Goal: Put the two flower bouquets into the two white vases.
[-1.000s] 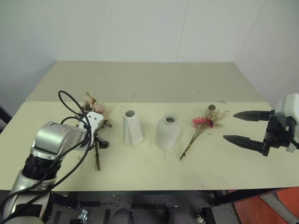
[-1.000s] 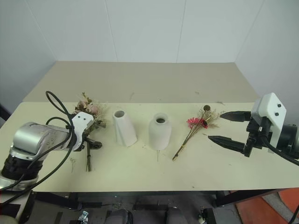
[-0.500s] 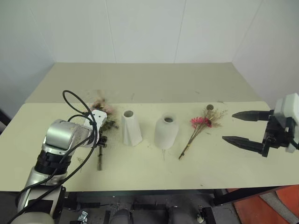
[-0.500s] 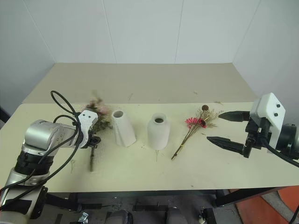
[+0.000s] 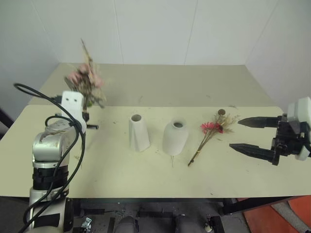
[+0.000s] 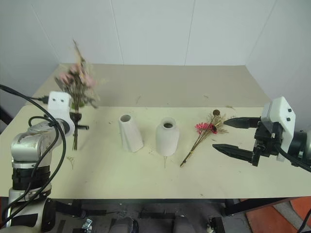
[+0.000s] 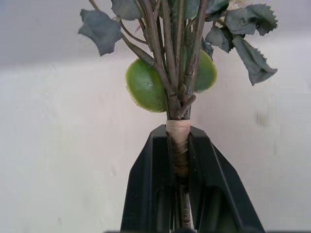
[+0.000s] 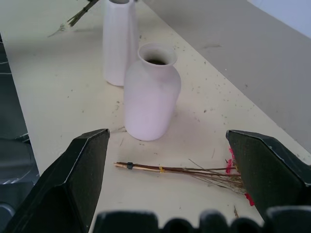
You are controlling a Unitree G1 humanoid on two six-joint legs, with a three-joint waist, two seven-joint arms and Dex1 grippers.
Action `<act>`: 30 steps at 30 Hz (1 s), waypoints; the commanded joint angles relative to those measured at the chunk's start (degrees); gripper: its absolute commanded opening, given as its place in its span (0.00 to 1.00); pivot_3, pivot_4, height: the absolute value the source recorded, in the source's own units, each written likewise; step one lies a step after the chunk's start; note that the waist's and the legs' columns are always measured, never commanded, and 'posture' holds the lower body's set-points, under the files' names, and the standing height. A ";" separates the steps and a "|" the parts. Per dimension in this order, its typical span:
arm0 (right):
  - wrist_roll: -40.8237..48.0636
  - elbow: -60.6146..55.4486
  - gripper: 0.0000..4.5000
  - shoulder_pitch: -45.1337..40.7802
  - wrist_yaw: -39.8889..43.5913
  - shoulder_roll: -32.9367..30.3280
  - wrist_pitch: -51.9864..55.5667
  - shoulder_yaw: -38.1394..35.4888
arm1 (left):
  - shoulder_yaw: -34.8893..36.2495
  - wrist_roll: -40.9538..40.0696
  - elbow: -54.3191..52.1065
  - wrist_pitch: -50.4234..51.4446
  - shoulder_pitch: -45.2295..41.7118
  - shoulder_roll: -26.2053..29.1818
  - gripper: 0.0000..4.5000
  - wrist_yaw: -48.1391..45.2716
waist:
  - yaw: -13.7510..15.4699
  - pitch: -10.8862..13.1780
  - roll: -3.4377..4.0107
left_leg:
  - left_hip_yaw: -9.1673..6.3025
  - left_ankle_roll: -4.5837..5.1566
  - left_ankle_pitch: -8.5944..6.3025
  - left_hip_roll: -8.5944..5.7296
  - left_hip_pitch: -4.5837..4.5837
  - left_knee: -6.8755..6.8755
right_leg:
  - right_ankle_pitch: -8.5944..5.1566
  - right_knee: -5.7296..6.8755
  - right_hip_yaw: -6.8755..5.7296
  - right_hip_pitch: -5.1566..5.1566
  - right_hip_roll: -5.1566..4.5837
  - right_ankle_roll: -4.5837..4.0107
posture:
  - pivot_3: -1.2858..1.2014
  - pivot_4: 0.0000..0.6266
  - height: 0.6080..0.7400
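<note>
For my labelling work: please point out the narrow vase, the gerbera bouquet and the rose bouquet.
narrow vase [image 5: 138, 133], left eye view, mid body.
gerbera bouquet [image 5: 209, 127], left eye view, red flower.
rose bouquet [image 7: 177, 143], left wrist view, wrapped stems.

Your left gripper [image 7: 181, 194] is clamped tight on the wrapped stems of the bushy bouquet [image 5: 85, 80], holding it upright and lifted clear above the left end of the table [image 5: 146, 174], with the left forearm standing nearly vertical beneath it. Your right gripper [image 5: 252, 135] hangs over the table's right end, pointing toward the middle, its two black fingers spread wide and empty.
</note>
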 commanded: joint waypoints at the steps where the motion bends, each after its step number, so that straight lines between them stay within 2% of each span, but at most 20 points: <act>1: 0.51 -0.47 1.00 -0.21 -0.42 0.04 -0.64 -0.60 | 5.36 -5.65 -4.40 -7.40 -3.73 -2.03 0.02 -3.46 | 0.14 0.00 0.00 | 0.00 0.00 0.00 0.00 0.01 0.00 | 0.00 0.00 0.00 0.01 0.00 0.00 | 0.52 0.24 1.00; 7: 0.41 -1.06 1.00 0.37 -1.15 0.65 -0.72 -0.95 | 12.27 -23.69 -6.72 -5.51 -10.25 -4.81 0.02 -13.01 | 0.30 0.00 -0.01 | 0.00 0.00 0.00 0.00 -0.04 0.01 | 0.01 -0.03 -0.03 0.00 0.01 0.03 | 0.52 0.24 1.00; 12: 0.57 -2.77 1.00 1.97 -2.27 1.48 -0.71 -1.94 | 11.26 -34.30 -6.17 -5.62 -11.94 -3.00 0.02 -23.26 | 0.10 0.00 0.00 | 0.00 0.00 0.00 0.00 0.01 0.02 | 0.01 0.01 -0.01 0.02 0.02 0.03 | 0.52 0.24 1.00; 20: 1.31 -4.86 1.00 3.39 -3.90 2.15 -0.21 -3.53 | 5.49 -36.98 -1.37 -9.00 -14.13 -3.27 0.02 -30.43 | -0.07 0.00 -0.01 | 0.00 0.00 0.01 0.00 0.06 0.02 | 0.00 -0.01 -0.01 0.07 0.04 0.04 | 0.52 0.24 1.00; 30: 2.55 -7.24 1.00 6.21 -5.63 3.06 0.40 -5.68 | -0.30 -32.08 4.12 -15.31 -13.25 -2.69 0.02 -35.06 | -0.16 0.00 -0.01 | -0.01 0.00 0.01 0.00 0.05 0.02 | 0.00 -0.01 0.00 0.07 0.04 0.04 | 0.52 0.24 1.00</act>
